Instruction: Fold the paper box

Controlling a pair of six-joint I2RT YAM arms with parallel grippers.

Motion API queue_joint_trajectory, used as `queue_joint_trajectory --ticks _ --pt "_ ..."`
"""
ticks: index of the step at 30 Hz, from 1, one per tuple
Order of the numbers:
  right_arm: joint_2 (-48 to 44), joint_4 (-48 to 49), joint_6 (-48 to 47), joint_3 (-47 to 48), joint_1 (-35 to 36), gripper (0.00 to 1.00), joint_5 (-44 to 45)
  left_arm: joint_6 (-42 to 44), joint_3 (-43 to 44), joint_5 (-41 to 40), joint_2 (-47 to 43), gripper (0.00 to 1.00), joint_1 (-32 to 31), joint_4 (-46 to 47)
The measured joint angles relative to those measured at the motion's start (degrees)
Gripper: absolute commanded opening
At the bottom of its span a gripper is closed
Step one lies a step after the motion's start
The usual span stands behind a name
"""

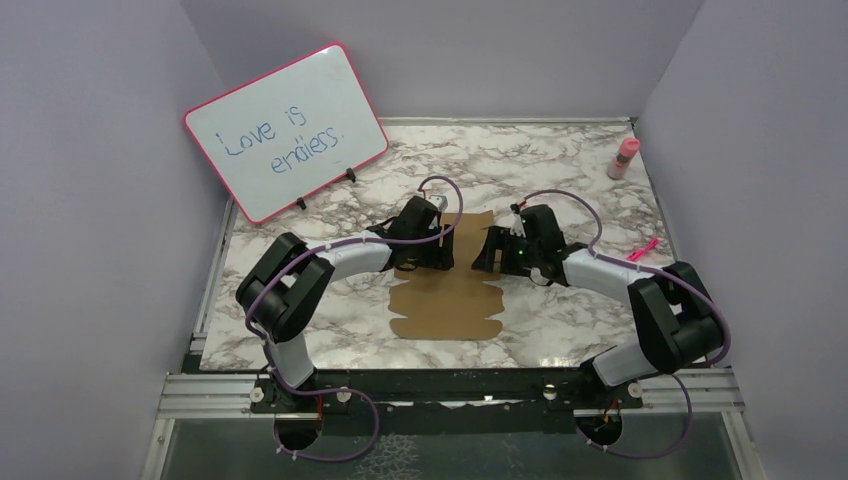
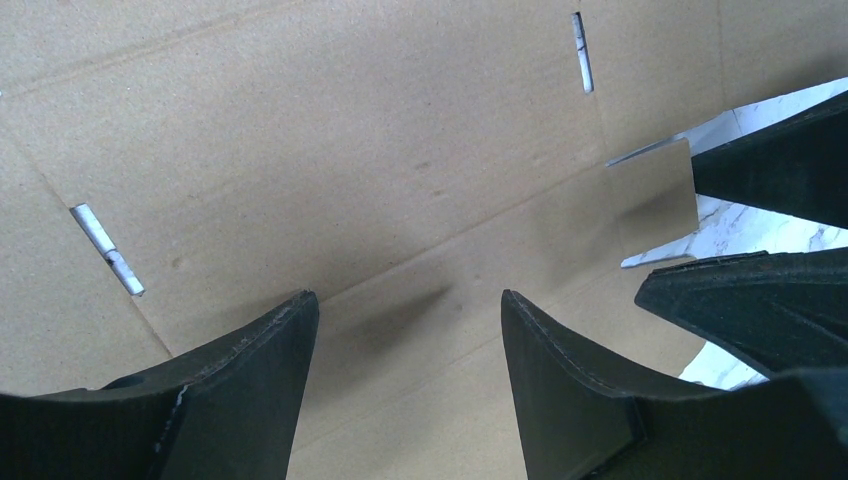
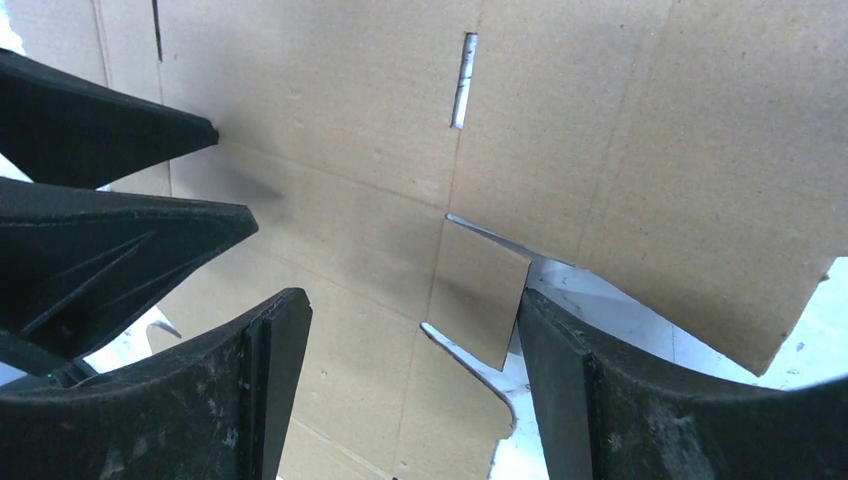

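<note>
One paper box (image 1: 447, 300), a flat sheet, lies at the centre of the table (image 1: 330, 310); two grippers over its far end; left gripper (image 2: 410, 300) and right gripper (image 3: 415, 305) both spread, grasping nothing; one whiteboard (image 1: 285, 130), one pink bottle (image 1: 624, 158) beyond.

Left gripper (image 2: 410, 300) spread wide, right gripper (image 3: 415, 305) likewise, both arms bent inward

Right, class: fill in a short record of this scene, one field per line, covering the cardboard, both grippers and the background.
Cardboard: flat brown die-cut paper box, unfolded, lying on marbled table
Left gripper: open, over the sheet, holding nothing
Right gripper: open, over the sheet, facing the left one, holding nothing
Background: pink-framed whiteboard far left; pink bottle far right
</note>
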Motion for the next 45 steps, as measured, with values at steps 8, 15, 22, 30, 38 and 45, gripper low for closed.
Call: queue_joint_trajectory --ticks 8,15,22,30,38,45 --pt "-0.5 0.57 -0.44 -0.15 -0.22 0.79 -4.24 0.0 0.0 0.0 0.0 0.69 0.0 0.0" --pt "-1.36 1.38 -0.28 0.83 -0.04 0.8 -9.16 0.0 0.0 0.0 0.0 0.69 0.0 0.0" --pt "0.2 3.76 1.01 0.92 0.02 0.79 -11.63 -0.02 0.0 0.0 0.0 0.69 0.0 0.02" --pt "3.13 5.49 1.7 1.2 0.79 0.79 -12.26 -0.04 0.0 0.0 0.0 0.69 0.0 0.02" --pt "1.46 -0.46 -1.03 5.22 1.25 0.81 -8.96 0.0 0.02 0.15 -0.61 0.71 0.52 -0.85" --pt "-0.35 -3.61 -6.47 12.48 1.29 0.84 -4.7 1.22 0.07 0.39 -5.64 0.73 5.73 -6.71"
